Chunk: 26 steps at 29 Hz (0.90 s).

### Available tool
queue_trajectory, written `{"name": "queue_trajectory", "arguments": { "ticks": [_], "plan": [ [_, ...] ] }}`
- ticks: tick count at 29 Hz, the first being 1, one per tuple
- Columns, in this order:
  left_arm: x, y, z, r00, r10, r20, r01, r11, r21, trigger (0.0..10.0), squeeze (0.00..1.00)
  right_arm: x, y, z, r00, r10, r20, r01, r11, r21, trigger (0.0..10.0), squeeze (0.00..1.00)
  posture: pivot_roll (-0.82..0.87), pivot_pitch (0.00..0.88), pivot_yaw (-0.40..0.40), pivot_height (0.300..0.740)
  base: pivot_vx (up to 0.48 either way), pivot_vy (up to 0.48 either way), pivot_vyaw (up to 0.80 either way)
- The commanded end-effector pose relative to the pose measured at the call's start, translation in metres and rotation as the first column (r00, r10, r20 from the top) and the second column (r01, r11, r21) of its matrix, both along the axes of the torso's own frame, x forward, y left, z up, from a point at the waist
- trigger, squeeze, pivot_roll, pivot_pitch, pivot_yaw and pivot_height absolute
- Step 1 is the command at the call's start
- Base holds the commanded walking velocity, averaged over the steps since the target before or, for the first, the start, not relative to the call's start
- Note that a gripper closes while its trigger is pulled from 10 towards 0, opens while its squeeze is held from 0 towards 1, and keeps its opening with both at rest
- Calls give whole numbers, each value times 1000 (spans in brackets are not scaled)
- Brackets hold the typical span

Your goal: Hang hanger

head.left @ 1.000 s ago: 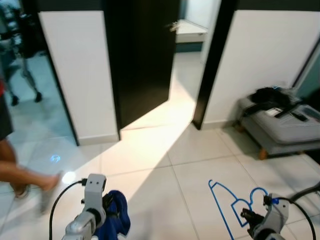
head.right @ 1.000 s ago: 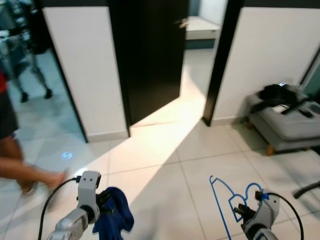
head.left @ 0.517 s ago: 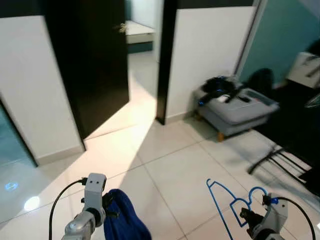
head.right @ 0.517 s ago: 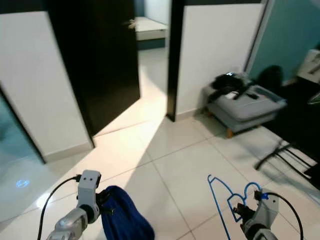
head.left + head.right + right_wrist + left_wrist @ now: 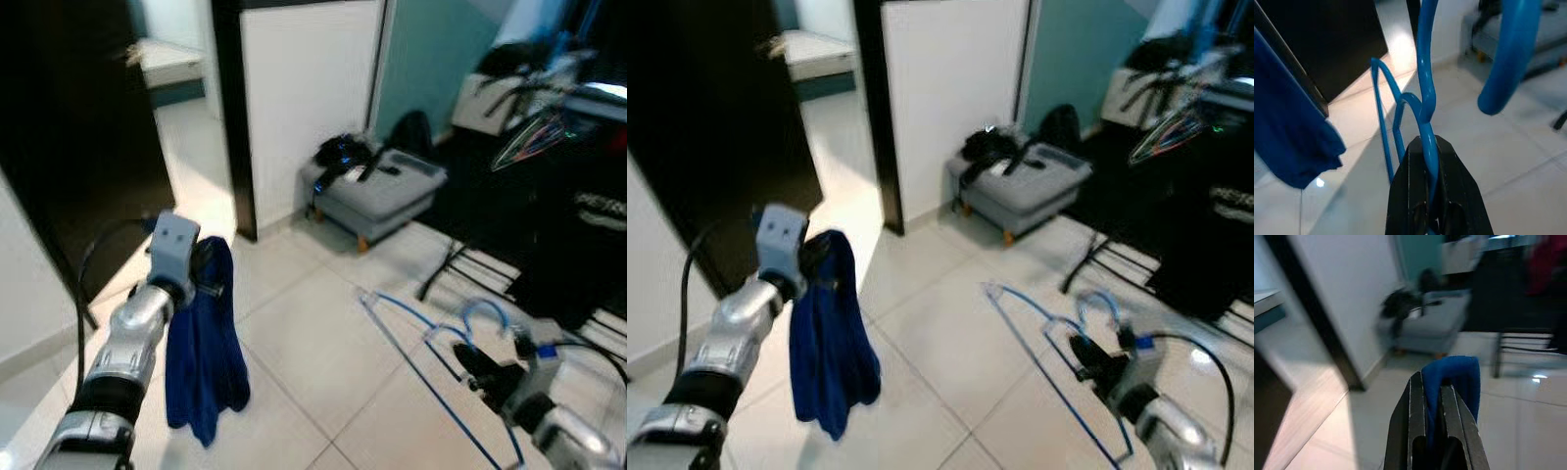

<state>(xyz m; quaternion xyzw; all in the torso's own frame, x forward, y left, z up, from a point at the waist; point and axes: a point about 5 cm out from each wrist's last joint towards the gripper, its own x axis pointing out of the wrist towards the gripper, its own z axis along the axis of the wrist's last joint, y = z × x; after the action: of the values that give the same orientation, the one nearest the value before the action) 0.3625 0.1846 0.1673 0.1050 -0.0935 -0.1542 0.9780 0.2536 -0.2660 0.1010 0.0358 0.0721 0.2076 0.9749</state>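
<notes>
The hanger [image 5: 431, 367] is a thin, bright blue wire or plastic frame with a curled hook at its top and a long straight arm slanting down and away. It is off the floor, carried in the right gripper [image 5: 1425, 161], whose two black fingers are pinched tight on the twisted neck just under the hook. In the right wrist view the hook [image 5: 1508, 54] curves overhead as a thick blue arc, and the frame's loops run out ahead of the fingers.

Taking the grey ottoman [image 5: 377, 191] as the landmark: it stands against the white wall panel [image 5: 304, 88], with dark clothing or bags [image 5: 343, 152] heaped on it. The hanger is held nearer the robot than the ottoman, over the pale tiled floor [image 5: 304, 343], well apart from it. A black metal rack [image 5: 470, 274] with low legs stands beside the ottoman, toward the dark corner where coloured hangers [image 5: 534, 137] hang on a rail.

The left gripper [image 5: 1432, 396] is clamped on a dark blue cloth [image 5: 201, 343], which droops in long folds below the silver arm, on the side of the ottoman toward the black door [image 5: 69, 147].
</notes>
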Motion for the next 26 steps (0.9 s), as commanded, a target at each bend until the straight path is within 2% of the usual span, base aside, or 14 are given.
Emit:
{"name": "queue_trajectory", "arguments": {
  "ticks": [1, 2, 4, 6, 8, 10, 14, 16, 19, 23, 25, 26],
  "plan": [
    [6, -10, 27, 996, -46, 78, 45, 999, 14, 10000, 0, 1, 15, 26, 989, 137, 63, -136, 991, -11, 10000, 0, -96, 0, 20, 740, 0, 0, -800],
    [6, -10, 27, 996, -46, 78, 45, 999, 14, 10000, 0, 1, 15, 26, 989, 137, 63, -136, 991, -11, 10000, 0, -96, 0, 20, 740, 0, 0, -800],
    [10, -20, 51, 987, -73, 142, 69, 997, 27, 10000, 0, -3, 33, 46, 952, 288, 99, -282, 957, -73, 10000, 0, -93, 0, 20, 740, 0, 0, -800],
    [10, -20, 51, 987, -73, 142, 69, 997, 27, 10000, 0, -3, 33, 46, 952, 288, 99, -282, 957, -73, 10000, 0, -93, 0, 20, 740, 0, 0, -800],
    [10, -27, 63, 980, -91, 174, 86, 996, 40, 10000, 0, -7, 42, 64, 927, 352, 132, -341, 935, -101, 10000, 0, -95, 0, 25, 740, 0, 0, -800],
    [8, -31, 67, 977, -110, 183, 104, 994, 47, 10000, 0, -9, 45, 79, 913, 374, 161, -356, 926, -128, 10000, 0, -97, 0, 28, 740, 0, 0, -288],
    [7, -32, 63, 977, -121, 176, 109, 991, 74, 10000, 0, -9, 46, 88, 908, 376, 185, -348, 923, -163, 10000, 0, -103, 0, 31, 740, 0, 0, 0],
    [6, -35, 59, 976, -139, 166, 127, 989, 81, 10000, 0, -2, 46, 98, 916, 336, 218, -292, 933, -211, 10000, 0, -105, 0, 31, 740, 0, 0, 0],
    [5, -37, 58, 975, -150, 162, 137, 987, 88, 10000, 0, 0, 47, 104, 920, 316, 232, -265, 938, -224, 10000, 0, -105, 0, 31, 740, 0, 0, 0],
    [-1, -48, 59, 964, -201, 173, 183, 976, 114, 10000, 0, 6, 44, 119, 920, 279, 276, -214, 946, -244, 10000, 0, -99, 0, 26, 740, 0, 0, 0],
    [-1, -48, 59, 964, -201, 173, 183, 976, 114, 10000, 0, 6, 44, 119, 920, 279, 276, -214, 946, -244, 10000, 0, -99, 0, 26, 740, 0, 0, 0],
    [-6, -56, 58, 953, -247, 177, 226, 965, 132, 10000, 0, 8, 41, 125, 919, 265, 293, -193, 948, -253, 10000, 0, -100, 0, 23, 740, 0, 0, 0]
  ]
}}
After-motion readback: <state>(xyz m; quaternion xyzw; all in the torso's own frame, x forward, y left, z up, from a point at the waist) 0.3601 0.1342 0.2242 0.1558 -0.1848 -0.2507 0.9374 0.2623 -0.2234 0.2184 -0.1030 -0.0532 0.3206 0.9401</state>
